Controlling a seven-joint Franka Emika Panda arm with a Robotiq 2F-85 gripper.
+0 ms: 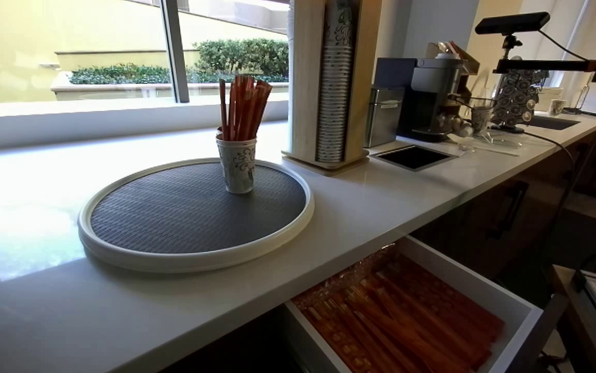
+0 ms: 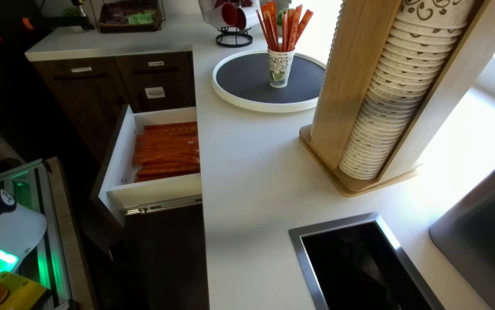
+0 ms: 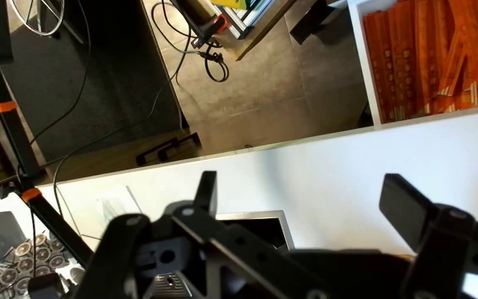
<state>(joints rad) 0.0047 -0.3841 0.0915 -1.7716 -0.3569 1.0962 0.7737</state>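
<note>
Your claw (image 3: 302, 189) is seen only in the wrist view; neither exterior view contains it. Its two fingers (image 3: 405, 211) stand wide apart, and I see nothing gripped between them, nor do they seem to touch anything. Behind them in that view lies the white countertop (image 3: 326, 166), with the metal-framed recess (image 3: 247, 215) showing partly in the gap. How high the claw hangs above these, I cannot tell.

Please look also at the things around. The drawer (image 2: 157, 191) is pulled out from under the countertop, and long red-orange packets (image 2: 168, 144) lie in it; in the wrist view they appear at the upper right corner, well apart from the fingertips. On the round tray (image 1: 189, 262) a paper cup (image 1: 238, 166) stands upright, with red sticks (image 1: 243, 111) in it, as both exterior views show. Between the tray and the recess stands the wooden cup holder (image 2: 355, 86).

I would judge that you are in a positioning step: the claw is free and no grip is made yet. The next move, in my opinion, calls for choosing one thing, bringing it between the fingers in the wrist view, and only then lowering slowly. Should you go toward the drawer, you would need to keep the fingers away from the countertop edge and the drawer wall; toward the cup, from the wooden cup holder.
</note>
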